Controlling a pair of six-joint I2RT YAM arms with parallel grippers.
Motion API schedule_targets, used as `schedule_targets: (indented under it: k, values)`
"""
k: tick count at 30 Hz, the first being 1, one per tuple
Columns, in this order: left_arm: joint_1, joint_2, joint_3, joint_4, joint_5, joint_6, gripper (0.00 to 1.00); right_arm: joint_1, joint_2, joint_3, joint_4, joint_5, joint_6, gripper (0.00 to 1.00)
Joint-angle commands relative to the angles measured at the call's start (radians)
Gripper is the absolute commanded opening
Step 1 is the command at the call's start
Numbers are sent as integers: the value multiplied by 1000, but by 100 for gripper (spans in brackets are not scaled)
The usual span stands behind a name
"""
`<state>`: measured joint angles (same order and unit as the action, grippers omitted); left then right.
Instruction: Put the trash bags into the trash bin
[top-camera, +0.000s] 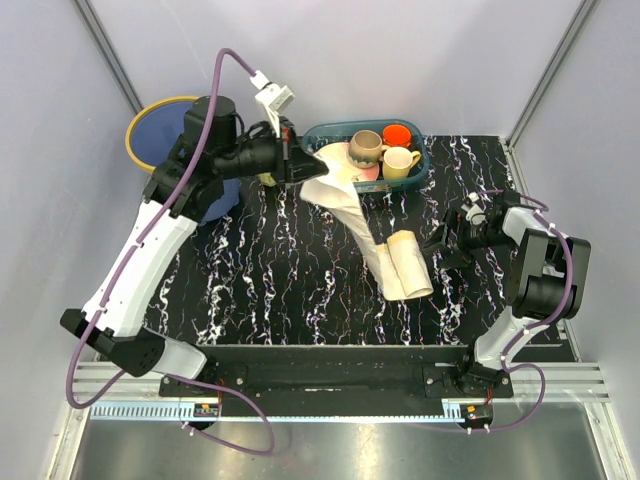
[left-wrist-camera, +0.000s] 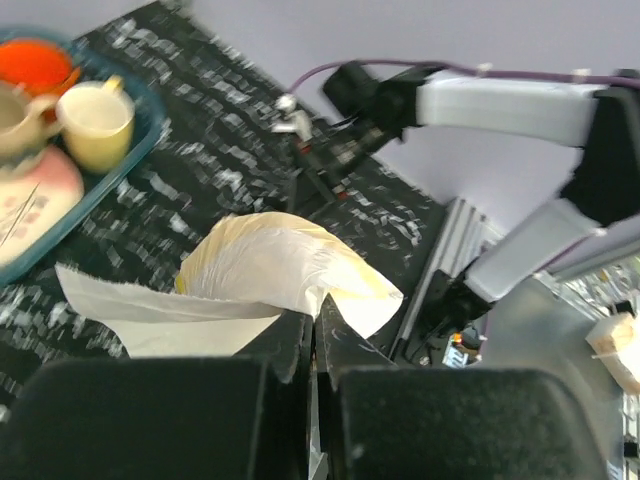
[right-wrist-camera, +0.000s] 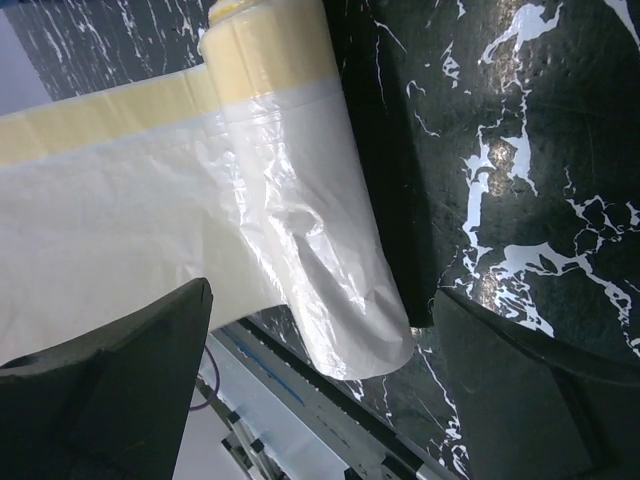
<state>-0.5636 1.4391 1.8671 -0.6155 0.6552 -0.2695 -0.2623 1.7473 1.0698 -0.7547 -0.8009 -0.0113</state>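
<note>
Left pincer (top-camera: 290, 160) clenched on the trash bags (top-camera: 345, 205), I hold them up right of the trash bin (top-camera: 135, 125); next, carry left over its rim. Right pincer (top-camera: 442, 242) gapes.

A roll of trash bags (right-wrist-camera: 300, 230) is seen lying on the black, white-veined table (right-wrist-camera: 520, 150), its thin, crinkled, translucent cream-white film wound loosely. A pale yellow band is carried across the upper part of the roll. From the roll a flat sheet of the same film is spread out to the left. The two dark fingers (right-wrist-camera: 110, 390) of the right gripper (right-wrist-camera: 320, 300) are held wide apart at the lower corners, and the roll's rounded end is framed in the gap between them. Below it a pale metal edge (right-wrist-camera: 270, 390) is shown.
</note>
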Motion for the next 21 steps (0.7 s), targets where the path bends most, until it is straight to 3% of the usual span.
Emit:
schedule_targets:
  k: [1,10,21]
  values:
    - [109,-85,-103,-32,11,-5,0,49,-20,48,-61,37,-62,100]
    - [155,-157,-275,-39,-8,-17,0,227,-32,82,-61,307,-36,100]
    - [212,-181,-344,-61,-26,-19,0,434,0,99,-61,577,42,100]
